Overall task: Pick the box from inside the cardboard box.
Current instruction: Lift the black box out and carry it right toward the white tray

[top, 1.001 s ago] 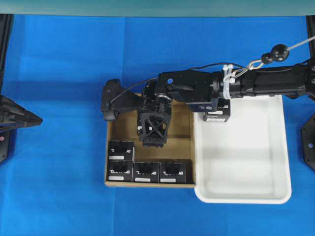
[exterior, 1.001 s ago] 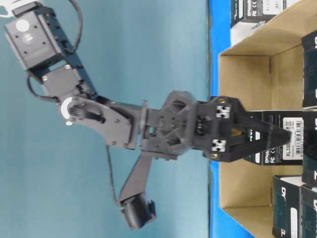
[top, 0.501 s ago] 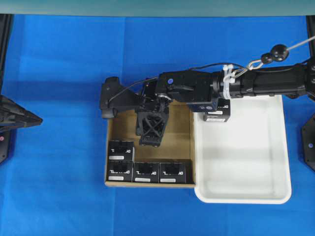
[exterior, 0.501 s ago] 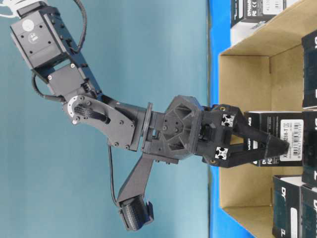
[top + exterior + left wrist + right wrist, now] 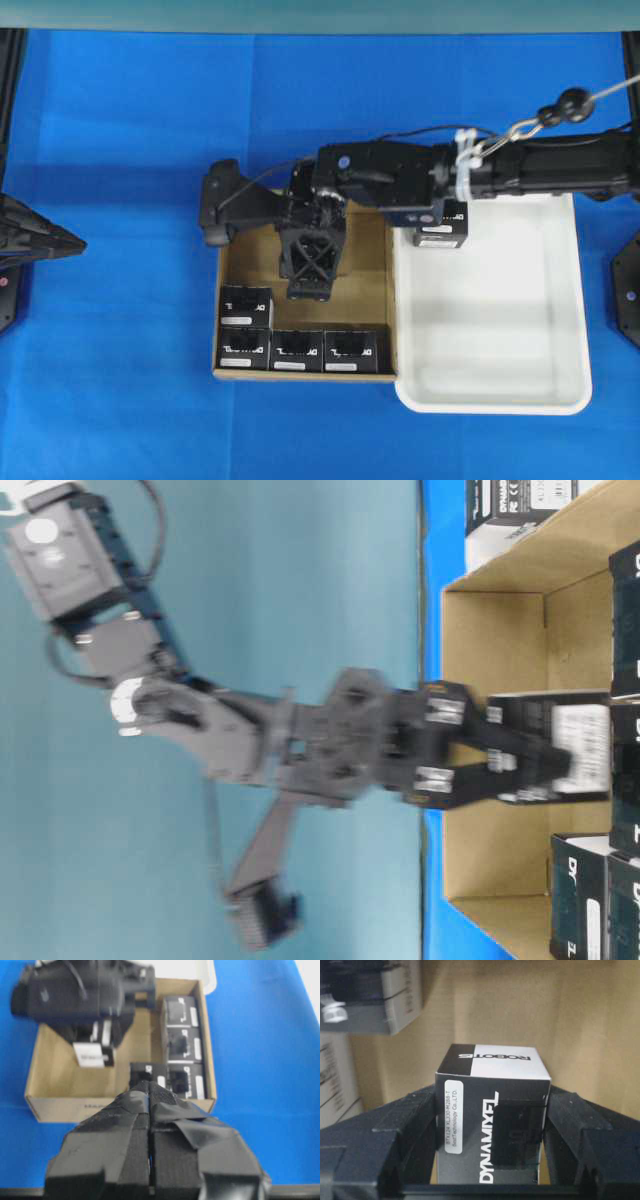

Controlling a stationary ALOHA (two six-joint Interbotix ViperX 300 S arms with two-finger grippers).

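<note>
Overhead: the right gripper (image 5: pixel 308 290) points down inside the cardboard box (image 5: pixel 375 290), hiding what it holds.

Table-level: its jaws flank the box (image 5: pixel 565 745), apparently clear of the floor.

Right wrist: fingers (image 5: pixel 395 1135) clamp the box's side faces.

Left wrist: the left gripper (image 5: pixel 150 1110) is closed, empty, well apart.

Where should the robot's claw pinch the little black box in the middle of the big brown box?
Judging by the right wrist view, on its two flat side walls, coming from above. The right gripper already has the black box between its fingers, and the cardboard box is open at the top, with bare floor beside it.
</note>
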